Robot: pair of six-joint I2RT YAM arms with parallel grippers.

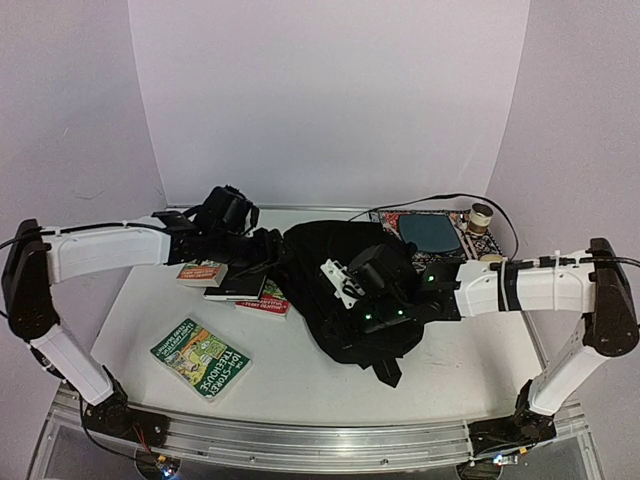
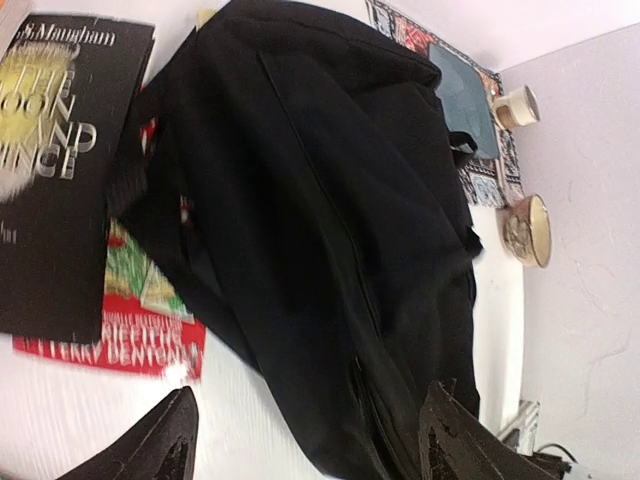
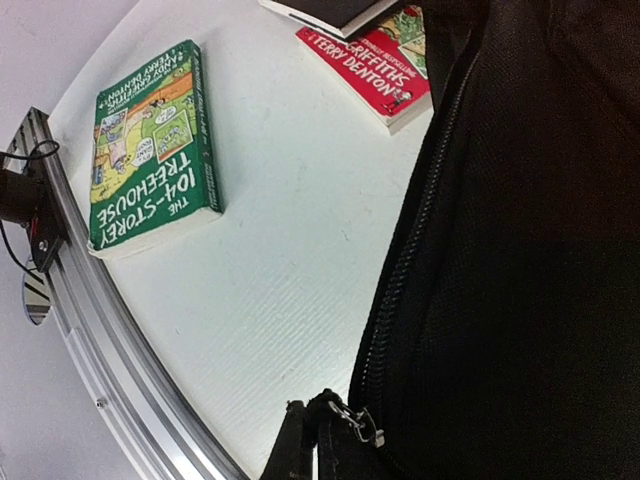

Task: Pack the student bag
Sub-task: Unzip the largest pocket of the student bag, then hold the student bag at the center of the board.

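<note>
White surface, pale lilac walls. The student bag [image 1: 330, 245], a soft black backpack, lies slumped at the middle of the surface, and its left edge covers part of a red Terry Denton book [image 2: 120, 335]. A black Maugham paperback [image 2: 60, 170] lies partly on top of that red book.

The left gripper [image 2: 308, 445] reaches in from the left at the bag's left flank. Its jaws are spread wide and hold nothing. Black fabric fills the gap between the two fingertips [image 2: 165, 445] and stretches away beyond them.

The right gripper [image 3: 300, 450] sits over the near middle of the bag. In the right wrist view the bag's zip [image 3: 410, 240] runs down the fabric to a metal pull [image 3: 360, 425] just beside the one dark finger in view. I cannot tell whether these jaws are closed on the cloth.

A green Treehouse book [image 1: 200, 358] lies flat near the front left, well apart from the bag.
</note>
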